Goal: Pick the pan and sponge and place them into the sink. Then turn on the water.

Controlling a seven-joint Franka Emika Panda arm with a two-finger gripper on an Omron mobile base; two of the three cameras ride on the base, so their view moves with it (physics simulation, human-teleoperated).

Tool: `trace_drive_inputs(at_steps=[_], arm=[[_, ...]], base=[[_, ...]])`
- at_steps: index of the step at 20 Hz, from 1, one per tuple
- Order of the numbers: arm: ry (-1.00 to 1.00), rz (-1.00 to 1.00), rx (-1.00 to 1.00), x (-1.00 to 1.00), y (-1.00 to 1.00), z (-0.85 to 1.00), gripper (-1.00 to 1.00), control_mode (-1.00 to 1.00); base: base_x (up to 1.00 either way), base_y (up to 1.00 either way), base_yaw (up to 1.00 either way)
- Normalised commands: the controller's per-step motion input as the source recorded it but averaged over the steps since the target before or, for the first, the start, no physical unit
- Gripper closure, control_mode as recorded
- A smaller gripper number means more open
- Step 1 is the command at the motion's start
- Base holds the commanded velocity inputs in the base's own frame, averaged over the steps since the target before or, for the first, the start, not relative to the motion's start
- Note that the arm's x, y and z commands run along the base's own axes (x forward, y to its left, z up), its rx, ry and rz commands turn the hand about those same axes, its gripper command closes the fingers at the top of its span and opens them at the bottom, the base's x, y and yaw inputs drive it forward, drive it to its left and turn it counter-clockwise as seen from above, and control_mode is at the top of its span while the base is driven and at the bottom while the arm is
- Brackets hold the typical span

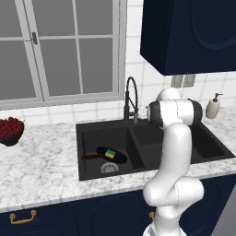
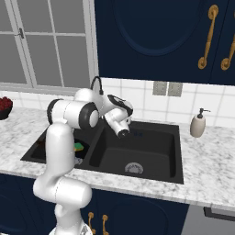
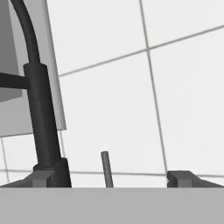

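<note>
Pan and sponge lie in the sink. The wide-open, empty tool should approach the faucet lever slowly, then push it sideways.

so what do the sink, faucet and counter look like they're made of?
Rendered, so only looks. Sink: matte black, composite or coated metal; no shine on its walls. Faucet: black metal, judging by the smooth neck and thin arched tube. Counter: polished marble or a stone imitation; white with grey veining.
</note>
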Motion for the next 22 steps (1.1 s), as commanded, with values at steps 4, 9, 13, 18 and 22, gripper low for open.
trace_drive_inputs(at_steps=[4,9,13,18,22], arm=[[0.00,0.00,0.00,0.00,0.05,-0.09,-1.00,-1.00],[0.00,-0.01,0.00,0.02,0.02,-0.01,-1.00,-1.00],[0.00,-0.04,0.00,0.06,0.00,0.00,-1.00,-1.00],[0.00,-0.05,0.00,0.04,0.00,0.00,-1.00,-1.00],[0.00,-0.04,0.00,0.06,0.01,0.00,-1.00,-1.00]], base=[[0.00,0.00,0.00],[0.00,0.00,0.00],[0.00,0.00,0.00],[0.00,0.00,0.00],[0.00,0.00,0.00]])
